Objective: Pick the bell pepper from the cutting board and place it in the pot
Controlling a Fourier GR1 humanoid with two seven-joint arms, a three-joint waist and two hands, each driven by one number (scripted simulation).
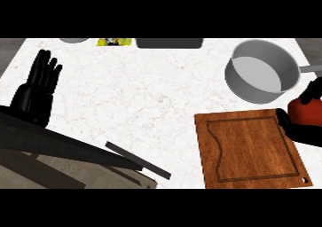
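The red bell pepper [310,111] is seen at the view's right edge, just past the upper right corner of the brown wooden cutting board [251,150], and is enclosed by the black right hand [310,135]. Fingers [318,91] are curled over the pepper's top and another black part is wrapped at its left side, so the pepper is judged as grasped. The board's surface is bare, with nothing left on it. The pick step is therefore judged done or nearly done. Whether the pepper is lifted clear of the counter cannot be told from this steep view.

The grey round metal pot [261,71] is placed beyond the board, near its top right corner. Its handle [314,68] is pointed to the right edge, just above the hand. Nothing is seen inside the pot, so the place step is not yet done.

What is left: the pepper is to be carried the short way toward the view's upper left, over the pot's rim, lowered inside and released. The handle is close to the hand, so a knock against it is judged possible.

The black left hand [36,91] is shown at the upper left over the white marbled counter [137,88], with fingers straight and up. Nothing is held; it is resting, well apart from board and pot. No part in the task is expected of it.
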